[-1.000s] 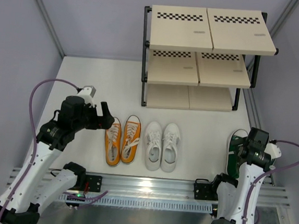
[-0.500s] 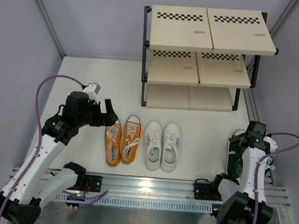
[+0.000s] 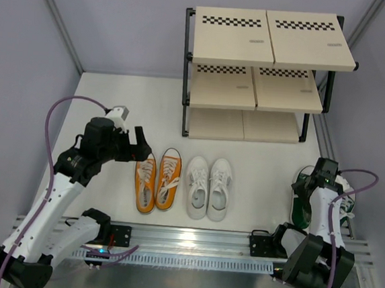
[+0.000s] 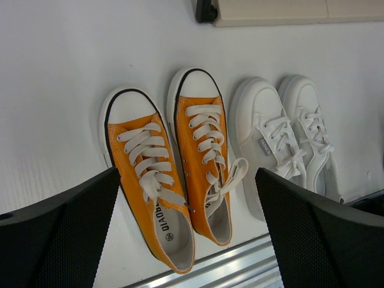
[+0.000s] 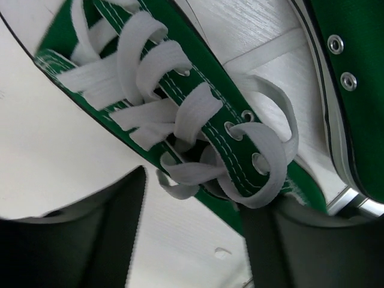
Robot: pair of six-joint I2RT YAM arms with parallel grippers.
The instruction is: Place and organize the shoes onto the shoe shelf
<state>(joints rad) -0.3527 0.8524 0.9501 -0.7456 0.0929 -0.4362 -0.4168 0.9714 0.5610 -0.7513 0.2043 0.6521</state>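
Hovering over the orange pair [image 3: 157, 181] by the table's near edge, left gripper [image 3: 137, 148] is spread wide; white pair [image 3: 209, 188] just beside. Right gripper [image 3: 315, 186] at the right edge straddles a green shoe [image 5: 210, 135], possibly clamped, can't tell. Shelf [image 3: 265, 90] at far edge.

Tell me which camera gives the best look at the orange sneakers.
Left wrist: both orange sneakers appear whole and large, with laces and toe caps clear. Top external shows the orange sneakers whole but small. Right wrist shows only parts of two green sneakers, nothing orange.
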